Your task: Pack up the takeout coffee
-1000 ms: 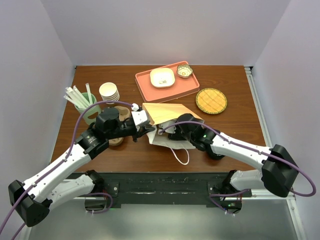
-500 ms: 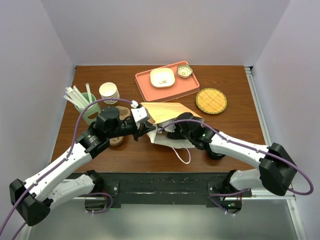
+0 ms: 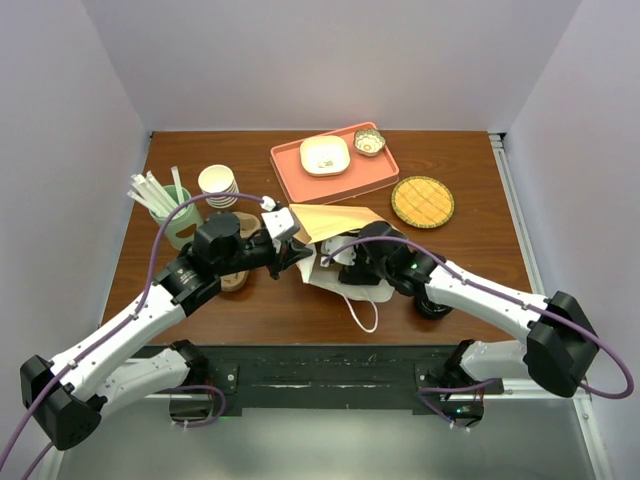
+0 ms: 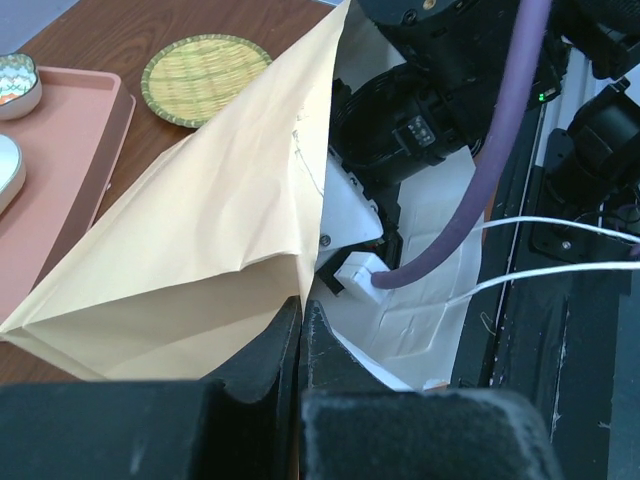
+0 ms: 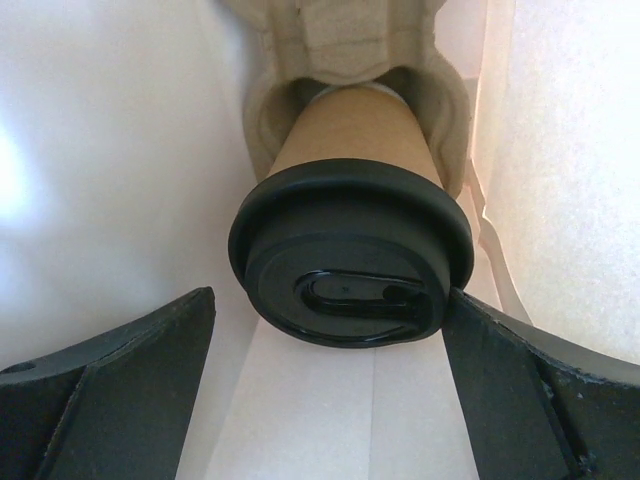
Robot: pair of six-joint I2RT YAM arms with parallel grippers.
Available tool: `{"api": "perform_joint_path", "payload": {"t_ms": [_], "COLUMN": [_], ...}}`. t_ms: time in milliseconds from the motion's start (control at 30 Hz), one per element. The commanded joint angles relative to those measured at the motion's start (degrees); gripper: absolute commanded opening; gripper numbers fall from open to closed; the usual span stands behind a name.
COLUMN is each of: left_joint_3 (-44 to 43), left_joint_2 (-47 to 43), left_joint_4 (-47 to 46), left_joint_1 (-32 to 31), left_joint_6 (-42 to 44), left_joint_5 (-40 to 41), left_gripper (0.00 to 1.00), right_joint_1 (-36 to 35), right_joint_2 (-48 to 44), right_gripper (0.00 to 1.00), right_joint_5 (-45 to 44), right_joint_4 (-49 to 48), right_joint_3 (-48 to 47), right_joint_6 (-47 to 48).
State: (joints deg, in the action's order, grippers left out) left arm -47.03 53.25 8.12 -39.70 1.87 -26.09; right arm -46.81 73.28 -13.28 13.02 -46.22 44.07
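The takeout coffee [image 5: 350, 260], a brown cup with a round black lid, lies deep inside the paper bag [image 3: 335, 222], its base seated in a moulded pulp carrier [image 5: 350, 50]. My right gripper [image 5: 330, 300] is inside the bag, open. One finger stands clear on the lid's left and the other sits right at its right rim. From above, the bag hides the cup and the right gripper's fingers, and only the right wrist [image 3: 385, 260] shows at the bag's mouth. My left gripper [image 4: 301, 310] is shut on the bag's [image 4: 220, 230] mouth edge, holding it up.
A pink tray [image 3: 300, 175] with a white dish and a small bowl sits behind the bag. A woven coaster [image 3: 422, 202] lies at the back right. A green cup of straws [image 3: 170, 215] and stacked cream cups [image 3: 218, 184] stand at the left. The bag's white handle loop [image 3: 365, 315] trails toward me.
My right gripper's jaws have spread wider around the cup's lid. The right wrist has shifted slightly at the bag's mouth. The left gripper keeps its hold on the bag edge.
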Motion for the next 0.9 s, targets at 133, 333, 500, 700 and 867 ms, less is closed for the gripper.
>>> {"api": "perform_joint_path", "payload": {"t_ms": [133, 333, 500, 700, 867], "left_joint_3": [-3.2, -4.3, -4.9, -5.2, -5.4], "left_joint_2": [0.2, 0.6, 0.8, 1.1, 1.3], "left_joint_4": [-1.6, -0.3, 0.4, 0.6, 0.5], "left_joint_1": [0.2, 0.2, 0.2, 0.2, 0.2], "left_joint_6": [-3.0, -2.9, -2.7, -3.1, -2.9], "left_joint_5": [3.8, 4.9, 5.2, 5.0, 4.9], "left_gripper": [0.0, 0.0, 0.0, 0.0, 0.0], "right_joint_1": [2.4, 2.8, 3.0, 3.2, 3.1], "right_joint_2": [-2.7, -2.6, -2.6, -2.4, -2.4], "right_gripper": [0.99, 0.99, 0.99, 0.99, 0.99], "right_joint_5": [0.8, 0.0, 1.7, 4.1, 4.8], "right_joint_4": [7.6, 10.5, 13.3, 15.5, 16.1], "right_joint_3": [-5.1, -7.3, -8.7, -9.6, -10.0], "right_joint_6": [-0.1, 0.4, 1.2, 1.7, 2.0]}}
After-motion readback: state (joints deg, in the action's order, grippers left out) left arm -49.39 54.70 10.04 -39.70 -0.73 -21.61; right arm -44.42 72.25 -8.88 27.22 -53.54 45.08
